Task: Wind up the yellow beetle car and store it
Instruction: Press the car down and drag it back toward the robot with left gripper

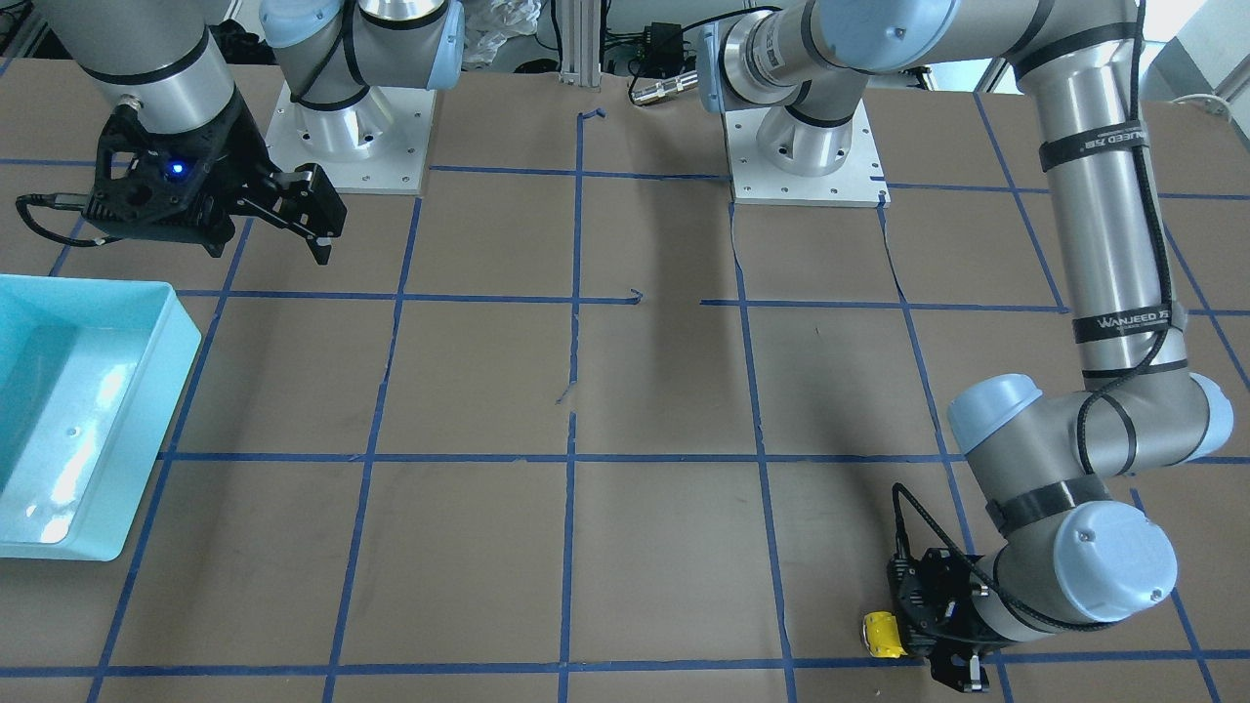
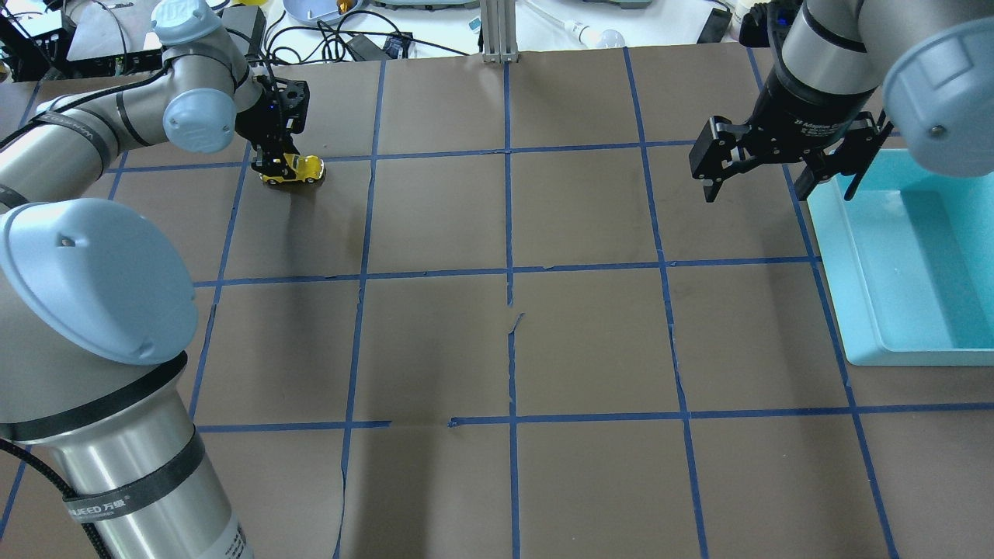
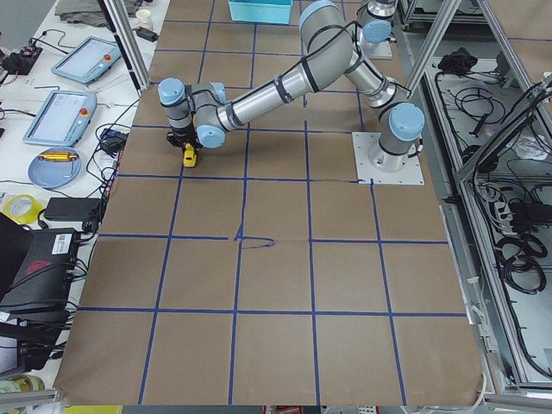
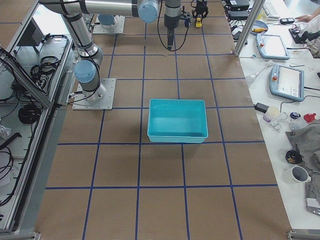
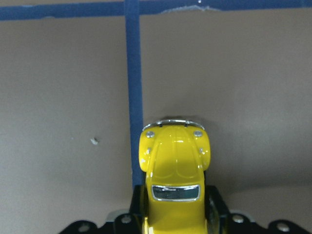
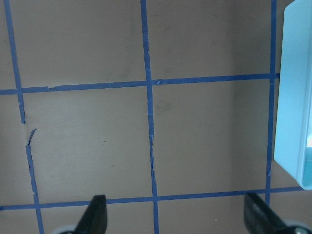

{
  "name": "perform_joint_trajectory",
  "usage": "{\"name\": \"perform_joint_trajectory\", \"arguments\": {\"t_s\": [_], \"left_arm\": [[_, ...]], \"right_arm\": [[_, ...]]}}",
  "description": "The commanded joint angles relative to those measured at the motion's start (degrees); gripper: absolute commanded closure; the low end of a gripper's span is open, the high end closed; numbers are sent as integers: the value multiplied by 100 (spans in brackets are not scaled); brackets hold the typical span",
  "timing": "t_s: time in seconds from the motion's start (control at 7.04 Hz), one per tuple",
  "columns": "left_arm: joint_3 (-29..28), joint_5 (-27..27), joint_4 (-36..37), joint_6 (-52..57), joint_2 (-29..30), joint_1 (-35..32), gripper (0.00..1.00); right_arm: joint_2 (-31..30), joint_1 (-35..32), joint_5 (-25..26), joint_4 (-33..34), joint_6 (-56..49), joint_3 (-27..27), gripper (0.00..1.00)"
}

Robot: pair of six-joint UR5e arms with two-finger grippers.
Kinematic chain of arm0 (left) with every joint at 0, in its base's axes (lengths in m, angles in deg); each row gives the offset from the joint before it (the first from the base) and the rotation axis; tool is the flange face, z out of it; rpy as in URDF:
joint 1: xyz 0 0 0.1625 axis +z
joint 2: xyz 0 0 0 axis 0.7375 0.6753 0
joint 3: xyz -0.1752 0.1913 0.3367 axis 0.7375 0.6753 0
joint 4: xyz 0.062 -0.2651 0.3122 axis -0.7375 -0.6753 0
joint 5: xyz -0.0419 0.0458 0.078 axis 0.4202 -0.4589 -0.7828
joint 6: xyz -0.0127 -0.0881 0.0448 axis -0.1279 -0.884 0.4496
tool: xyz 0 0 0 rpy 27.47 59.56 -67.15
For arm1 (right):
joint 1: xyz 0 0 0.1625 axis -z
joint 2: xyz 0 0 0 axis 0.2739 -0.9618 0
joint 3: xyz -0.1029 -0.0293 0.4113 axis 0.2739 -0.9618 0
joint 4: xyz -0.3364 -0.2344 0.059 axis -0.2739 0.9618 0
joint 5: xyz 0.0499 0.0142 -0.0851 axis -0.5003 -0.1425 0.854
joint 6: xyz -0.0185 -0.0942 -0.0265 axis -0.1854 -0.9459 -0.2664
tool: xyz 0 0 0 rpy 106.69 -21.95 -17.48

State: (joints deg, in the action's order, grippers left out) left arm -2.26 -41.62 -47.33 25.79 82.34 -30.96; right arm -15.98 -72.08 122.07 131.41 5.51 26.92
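Observation:
The yellow beetle car (image 2: 297, 168) stands on the brown table at the far left of the overhead view, its wheels on the surface. My left gripper (image 2: 272, 162) is down at the car's rear end and shut on it. In the left wrist view the car (image 5: 175, 168) points away from the camera, with the dark fingers (image 5: 222, 222) on either side of its rear. The car also shows in the front-facing view (image 1: 881, 635). My right gripper (image 2: 776, 186) hangs open and empty above the table, beside the bin.
A light-blue bin (image 2: 862, 295) stands on the table at the right edge of the overhead view and looks empty; it also shows in the front-facing view (image 1: 146, 410). Blue tape lines grid the brown table. Both arm bases (image 1: 801, 156) stand at the robot's side.

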Motion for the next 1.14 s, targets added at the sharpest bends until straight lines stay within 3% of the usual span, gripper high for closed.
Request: {"name": "perform_joint_trajectory", "arguments": {"t_s": [0.0,0.71,0.85,0.99], "left_arm": [[-8,-1,0,31,0,113,100],[0,-9,0,259,0,245,100],[0,-9,-18,251,9,246,1],[9,-44,-9,259,-17,246,0]], "right_arm": [[0,0,6,0,0,0,0],[0,0,-3,0,0,0,0],[0,0,6,-9,0,0,0],[0,0,6,-9,0,0,0]]}}
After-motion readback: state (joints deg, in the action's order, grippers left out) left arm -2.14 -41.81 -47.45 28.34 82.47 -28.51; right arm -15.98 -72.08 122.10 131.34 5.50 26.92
